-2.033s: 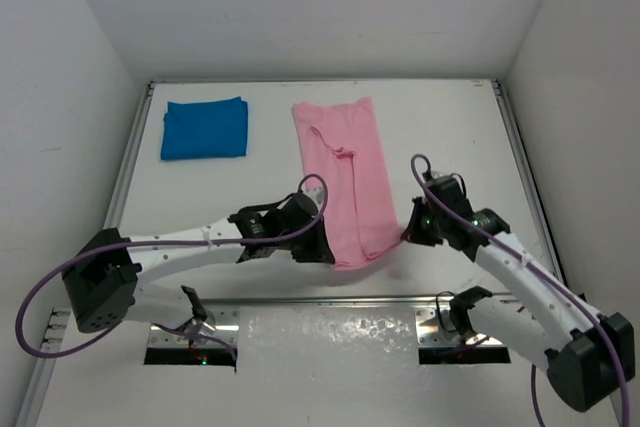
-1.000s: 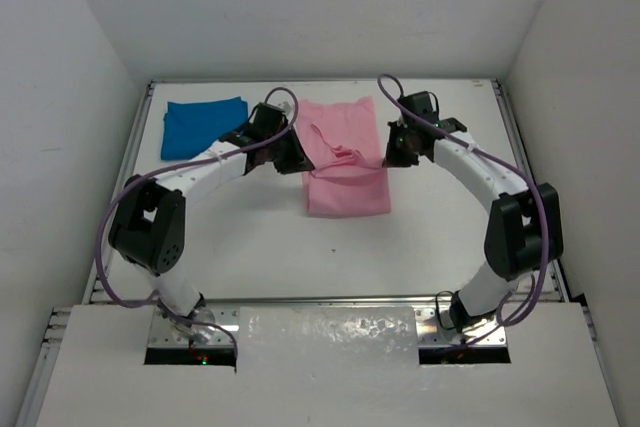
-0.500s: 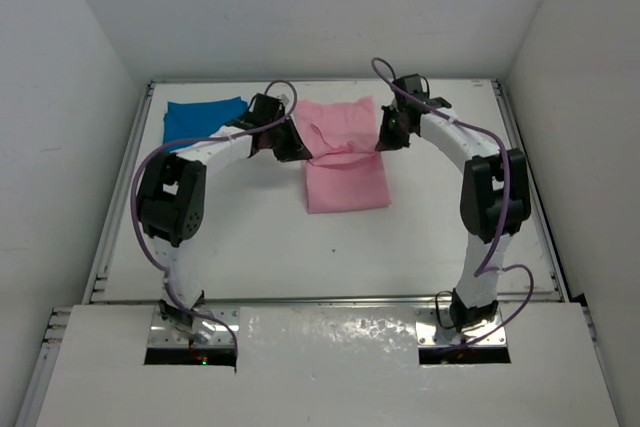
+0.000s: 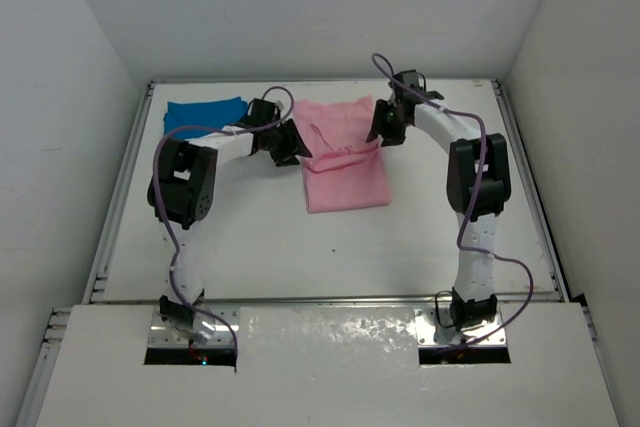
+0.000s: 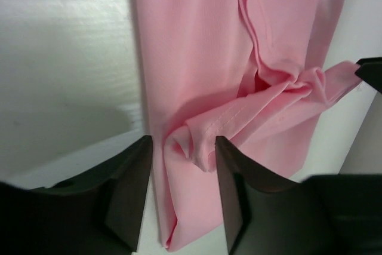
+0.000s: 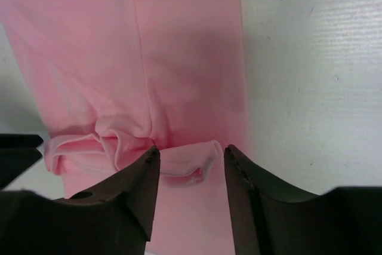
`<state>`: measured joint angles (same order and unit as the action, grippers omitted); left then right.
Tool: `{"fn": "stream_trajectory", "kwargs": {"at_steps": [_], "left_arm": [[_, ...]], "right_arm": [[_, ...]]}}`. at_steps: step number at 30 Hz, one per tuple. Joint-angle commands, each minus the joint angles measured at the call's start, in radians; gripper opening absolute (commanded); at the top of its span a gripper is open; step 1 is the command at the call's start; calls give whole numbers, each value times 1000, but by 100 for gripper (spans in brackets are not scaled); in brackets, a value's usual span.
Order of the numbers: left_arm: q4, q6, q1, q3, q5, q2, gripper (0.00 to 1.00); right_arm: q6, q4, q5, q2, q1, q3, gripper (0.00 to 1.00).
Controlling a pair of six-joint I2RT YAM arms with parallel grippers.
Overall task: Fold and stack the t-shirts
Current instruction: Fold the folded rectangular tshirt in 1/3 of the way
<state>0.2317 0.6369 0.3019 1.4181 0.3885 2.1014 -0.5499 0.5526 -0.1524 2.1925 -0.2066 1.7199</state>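
The light pink t-shirt (image 4: 345, 182) lies partly folded at the back middle of the table, with a bunched ridge across it where the folded-over hem ends. My left gripper (image 4: 293, 150) is at that ridge's left end and my right gripper (image 4: 381, 135) at its right end. In the left wrist view the gripper (image 5: 182, 165) is open, and the pink hem corner (image 5: 197, 141) lies loose between its jaws. The right gripper (image 6: 191, 159) is open too, around the other hem corner (image 6: 191, 162). The folded blue t-shirt (image 4: 200, 112) lies at the back left, partly behind the left arm.
The white table (image 4: 250, 247) has metal rails along its left edge (image 4: 120, 197) and right edge (image 4: 525, 187), with white walls on three sides. Both arms stretch from the near edge to the back and arch over the table's sides.
Both arms carried the pink shirt's near hem to the shirt's middle, folding up its near third. Since half a second ago both grippers have opened and let the hem corners go.
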Motion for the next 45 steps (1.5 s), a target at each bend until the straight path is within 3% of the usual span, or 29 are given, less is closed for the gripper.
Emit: {"fn": "stream_trajectory", "kwargs": {"at_steps": [1, 6, 8, 9, 10, 11, 13, 16, 23, 27, 34, 45], "left_arm": [[-57, -23, -50, 82, -2, -21, 45], [-12, -152, -70, 169, 33, -34, 45], [-15, -201, -67, 177, 96, -43, 36], [-15, -216, -66, 171, 140, -46, 33], [18, -236, -54, 173, 148, -52, 22], [44, -285, -46, 168, 139, -57, 14], [110, -325, -23, 156, 121, -73, 0], [121, -356, 6, 99, 110, -113, 0], [71, -315, 55, -16, 115, -165, 0], [103, -342, 55, 2, 115, -143, 0], [159, -370, 62, 27, 128, -60, 0], [115, -362, 75, 45, 115, 11, 0]], "right_arm": [[10, -37, -26, -37, 7, 50, 47], [34, -48, -30, -83, 10, 3, 47], [54, -68, -36, -106, 10, -25, 44], [62, -69, -42, -126, 12, -51, 38], [73, -68, -50, -137, 10, -66, 33], [77, -69, -55, -163, 9, -103, 20], [91, -74, -62, -186, 9, -140, 7], [93, -100, -62, -238, 7, -224, 0], [104, -75, -72, -235, 7, -281, 0], [101, -98, -61, -235, 7, -292, 0], [77, -122, -84, -160, 7, -257, 0], [65, -111, -107, -40, 6, -103, 0]]}}
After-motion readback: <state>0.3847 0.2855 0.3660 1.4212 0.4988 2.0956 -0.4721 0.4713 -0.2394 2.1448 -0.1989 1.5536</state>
